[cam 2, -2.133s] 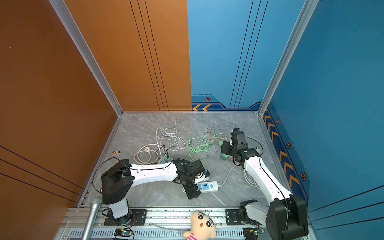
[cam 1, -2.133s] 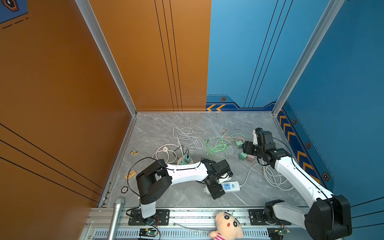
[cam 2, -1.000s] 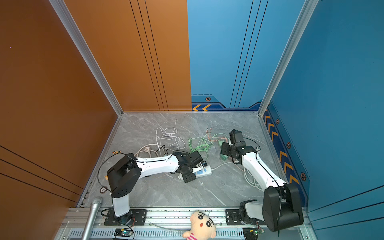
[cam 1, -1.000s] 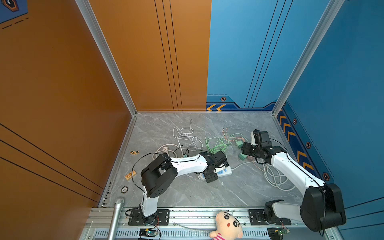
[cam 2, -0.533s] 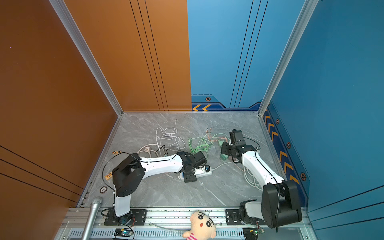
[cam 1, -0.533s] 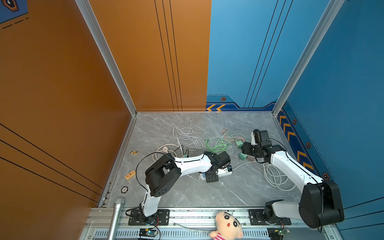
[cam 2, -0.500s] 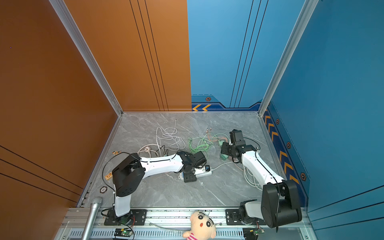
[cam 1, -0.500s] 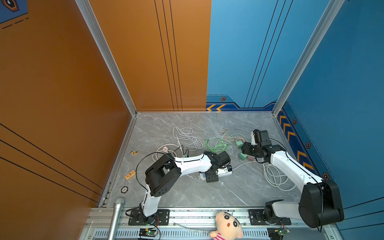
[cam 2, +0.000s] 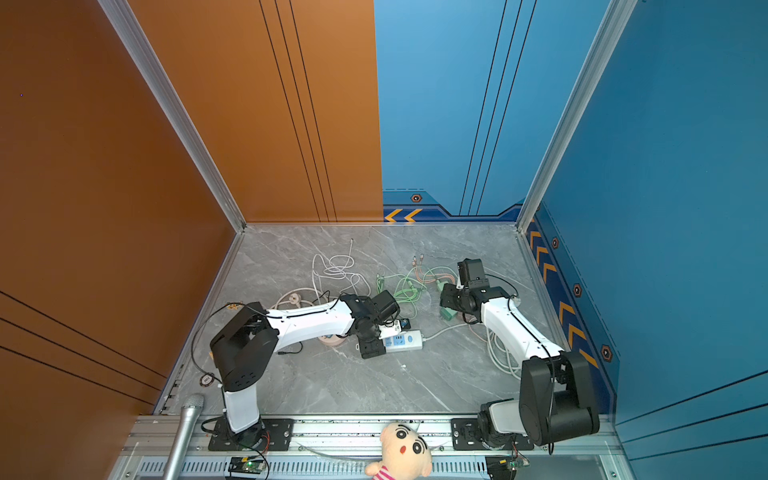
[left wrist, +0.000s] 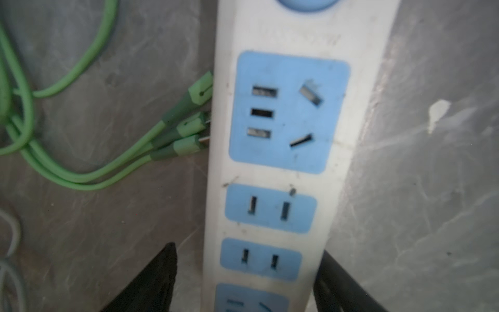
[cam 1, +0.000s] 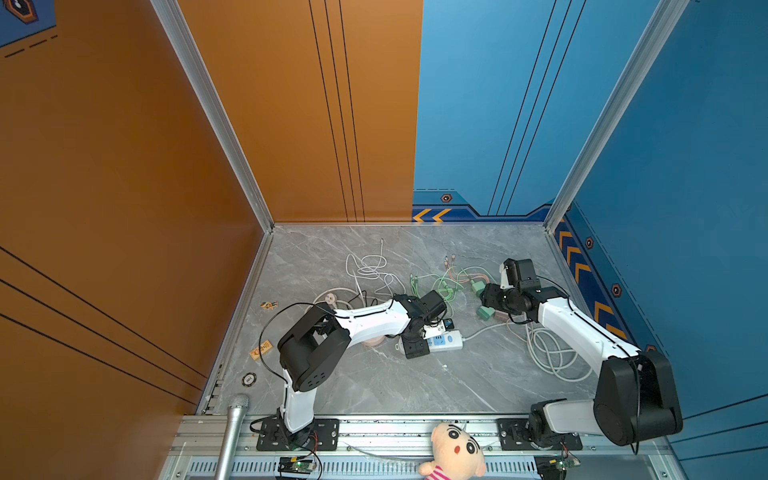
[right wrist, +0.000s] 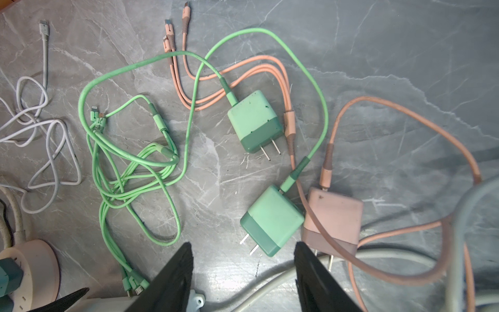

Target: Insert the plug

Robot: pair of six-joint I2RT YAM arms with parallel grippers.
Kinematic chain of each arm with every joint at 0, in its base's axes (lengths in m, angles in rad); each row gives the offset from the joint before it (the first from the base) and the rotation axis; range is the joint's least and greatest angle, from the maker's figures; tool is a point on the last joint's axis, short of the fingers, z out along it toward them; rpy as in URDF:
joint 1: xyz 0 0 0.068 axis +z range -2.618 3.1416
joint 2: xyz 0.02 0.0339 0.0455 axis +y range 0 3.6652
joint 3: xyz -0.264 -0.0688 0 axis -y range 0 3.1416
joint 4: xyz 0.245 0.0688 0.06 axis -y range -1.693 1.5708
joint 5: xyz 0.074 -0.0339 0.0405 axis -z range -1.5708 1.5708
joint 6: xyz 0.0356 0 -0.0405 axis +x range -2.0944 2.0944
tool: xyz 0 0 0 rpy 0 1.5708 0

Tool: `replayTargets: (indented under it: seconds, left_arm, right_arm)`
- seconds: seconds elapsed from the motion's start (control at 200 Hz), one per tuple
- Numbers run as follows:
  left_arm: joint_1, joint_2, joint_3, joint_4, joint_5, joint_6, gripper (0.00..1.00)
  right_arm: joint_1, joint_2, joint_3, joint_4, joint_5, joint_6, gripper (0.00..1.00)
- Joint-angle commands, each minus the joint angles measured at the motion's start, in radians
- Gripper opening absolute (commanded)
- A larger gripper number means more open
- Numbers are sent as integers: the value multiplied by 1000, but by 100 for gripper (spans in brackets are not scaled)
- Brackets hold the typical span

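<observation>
Straddling the Strip, Plug Unheld

Left gripper: the jaws stand apart on either side of the white power strip, which lies flat on the grey marble table. One finger sits just beside the strip's edge and a gap shows at the other, so the strip is not clamped. Its blue sockets face up. Three green cable ends lie against its side.

Right gripper: the jaws are apart, gripping nothing. The green plug lies on the table just ahead of the fingertips, prongs pointing toward them, hard beside a pink plug. A second green plug lies farther off.

In a top view the power strip and green plug lie near each other, not touching.
</observation>
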Motion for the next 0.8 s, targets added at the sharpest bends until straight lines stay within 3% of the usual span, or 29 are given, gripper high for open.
replayTargets:
  seconds: [0.0,0.32,0.636,0.791]
  left_arm:
    - [4,-116,-19,-5,17,-35,80]
    - [79,-364,-68,55,127,-250,82]
    - [91,-420,-78,79,155,-347,79]
    - [120,-478,-152,186,184,-374,78]
  right_arm:
    - [-7,34,43,3,-16,18,61]
    - [14,144,136,2,42,5,58]
    - [52,283,279,-38,181,-63,55]
    - [67,361,339,-76,263,-105,52]
